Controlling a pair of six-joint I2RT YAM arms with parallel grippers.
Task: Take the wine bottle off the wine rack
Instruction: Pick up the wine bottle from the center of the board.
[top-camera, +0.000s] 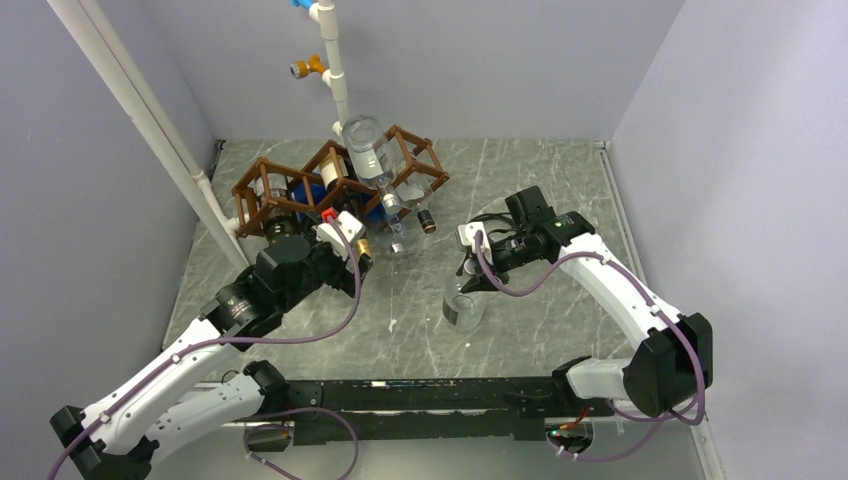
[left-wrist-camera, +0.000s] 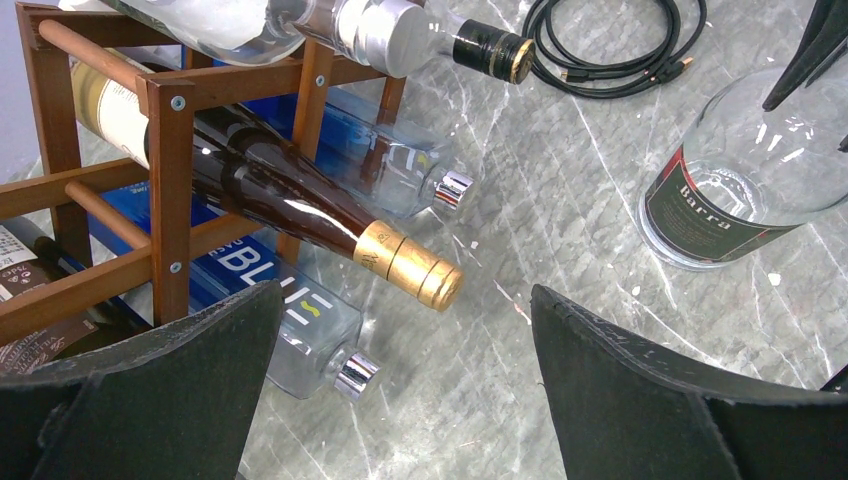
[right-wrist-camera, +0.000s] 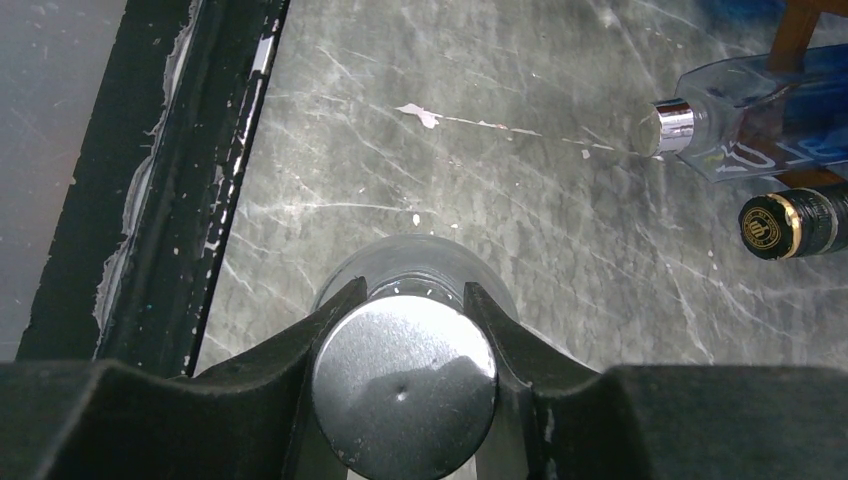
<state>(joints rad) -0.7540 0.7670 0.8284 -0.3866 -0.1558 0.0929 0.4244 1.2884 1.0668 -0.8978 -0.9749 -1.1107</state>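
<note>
Pinched between the right hand (right-wrist-camera: 415, 292) fingers, in the right wrist view alone: silver cap (right-wrist-camera: 403, 385) of the clear wine bottle (left-wrist-camera: 735, 190), upright on the worktop (top-camera: 540, 200), apart from the wine rack (top-camera: 300, 185). Only from the left wrist: "barra" label (left-wrist-camera: 705, 215), and left hand (left-wrist-camera: 405, 293) gaping wide, holding nothing, facing a gold-capped bottle (left-wrist-camera: 410, 265)

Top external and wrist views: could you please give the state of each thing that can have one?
Left gripper, jaws open, empty.
Right gripper, jaws shut on silver cap.
Clear glass bottle with dark label, upright on table.
Dark brown gold-foiled wine bottle, lying in brown wooden lattice wine rack.
Clear black-capped bottle, lying atop rack.
</note>
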